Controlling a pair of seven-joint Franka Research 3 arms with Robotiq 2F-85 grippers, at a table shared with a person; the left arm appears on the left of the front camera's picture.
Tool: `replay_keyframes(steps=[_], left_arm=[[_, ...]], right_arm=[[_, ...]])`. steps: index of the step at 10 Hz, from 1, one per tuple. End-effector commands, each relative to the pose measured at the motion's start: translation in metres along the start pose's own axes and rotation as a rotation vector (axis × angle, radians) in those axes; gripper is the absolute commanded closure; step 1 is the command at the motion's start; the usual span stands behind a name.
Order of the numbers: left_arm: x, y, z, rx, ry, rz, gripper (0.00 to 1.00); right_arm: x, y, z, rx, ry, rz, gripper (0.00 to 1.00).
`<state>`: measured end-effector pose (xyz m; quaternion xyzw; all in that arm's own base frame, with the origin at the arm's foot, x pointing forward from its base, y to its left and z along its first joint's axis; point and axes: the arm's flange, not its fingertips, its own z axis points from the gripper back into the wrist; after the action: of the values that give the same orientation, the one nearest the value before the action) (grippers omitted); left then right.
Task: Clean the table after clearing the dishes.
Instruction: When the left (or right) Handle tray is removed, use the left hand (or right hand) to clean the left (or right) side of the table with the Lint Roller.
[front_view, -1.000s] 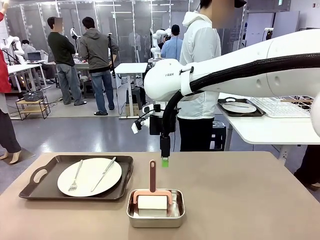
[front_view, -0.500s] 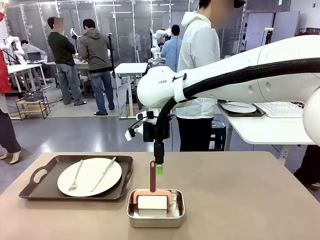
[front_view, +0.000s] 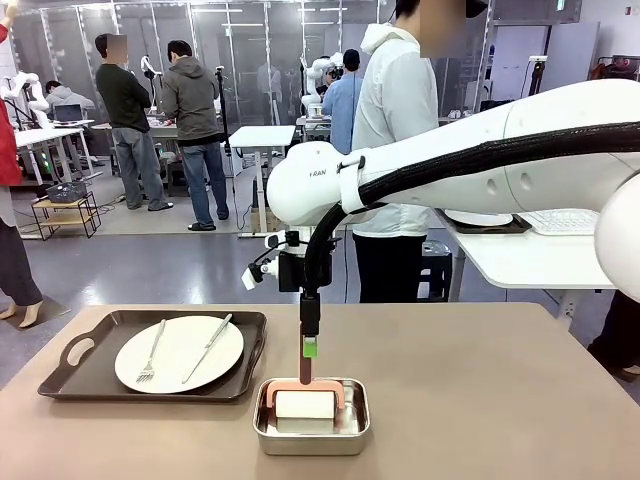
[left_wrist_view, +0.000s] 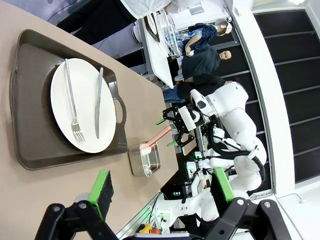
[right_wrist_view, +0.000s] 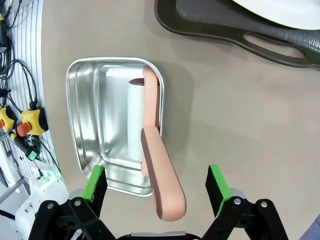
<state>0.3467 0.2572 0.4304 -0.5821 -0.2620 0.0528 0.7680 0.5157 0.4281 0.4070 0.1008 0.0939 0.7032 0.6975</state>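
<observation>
Right claw hangs straight down over the pan, fingers spread wide, with the top of the wiper's pink handle between the green pads. There is a gap on each side and nothing is pinched yet. It is lined up this way, I judge, to close on the handle and lift the wiper out for cleaning. The wiper suits that: its white pad sits down in the pan and its handle rises above the rim, free to be taken from above. The pan probably keeps the pad off the worktop until it is needed.

Left claw is spread too and holds nothing. It hovers high and well apart from the tray, which lies at the robot's left on the worktop. Its looped handles face outward, handy for a lift. The fork and knife lie side by side on the plate, so all would travel together. With this set on the worktop, clearing looks only partly done.

Count on the worktop: one tray, one plate, one fork, one knife, one pan, one wiper. A second plate shows past the arm on the white table; its cutlery I cannot make out.
</observation>
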Motion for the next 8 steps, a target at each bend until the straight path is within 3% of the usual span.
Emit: replay_keyframes(steps=[1,2,5,6,7,8], left_arm=[[-0.0012,-0.0007,0.0038,-0.001,-0.003,-0.002,0.00],[-0.0012,-0.0007,0.0038,-0.001,-0.003,-0.002,0.00],[-0.0012,-0.0007,0.0038,-0.001,-0.003,-0.002,0.00],[-0.0012,-0.0007,0.0038,-0.001,-0.003,-0.002,0.00],[-0.0012,-0.0007,0.0038,-0.001,-0.003,-0.002,0.00],[-0.0012,-0.0007,0.0038,-0.001,-0.003,-0.002,0.00]], right_arm=[[0.0072,0.0035,-0.0077,-0.015,0.020,-0.026,0.00],[0.0075,0.0027,-0.0097,-0.006,0.018,-0.027,0.05],[0.0083,-0.0008,-0.0133,0.013,0.012,-0.032,0.33],[0.0068,-0.0004,-0.0105,0.008,0.006,-0.034,0.25],[0.0065,-0.0004,-0.0111,0.015,0.003,-0.034,0.53],[0.0061,-0.0008,-0.0118,0.021,0.005,-0.038,0.44]])
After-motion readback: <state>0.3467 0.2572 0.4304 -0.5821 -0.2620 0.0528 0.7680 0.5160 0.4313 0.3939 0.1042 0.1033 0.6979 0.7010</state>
